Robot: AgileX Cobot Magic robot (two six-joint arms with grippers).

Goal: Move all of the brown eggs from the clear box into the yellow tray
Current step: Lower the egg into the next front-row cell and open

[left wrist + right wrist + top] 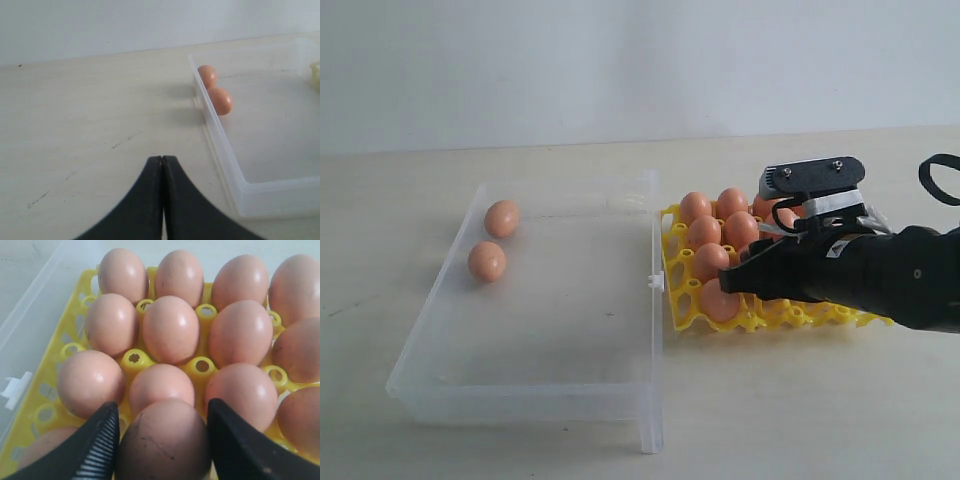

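We see a box of thin clear plastic, shallow and rectangular with low walls, and a small white clasp on the long edge next to the tray. The tray is bright yellow openwork plastic, a grid of round cups with pierced raised points between them. It sits just beside the box on a pale matte table marked with faint scuffs.

The eggs are smooth, matte, orange-brown ovals, all alike in size. Two lie in the box near the wall far from the tray, close together but apart. The rest stand in the tray's cups in close rows.

The right gripper is over the tray. Its black fingers, one showing a ribbed pad, press both sides of one egg, which looks darker in their shadow and carries thin dark specks. The left gripper has its smooth black jaws pressed flat together, holding nothing, over bare table outside the box.

In the exterior view the right arm covers much of the tray and hides the held egg. In the right wrist view several eggs are cut off at the edges. In the left wrist view the tray is only a blurred yellow sliver.
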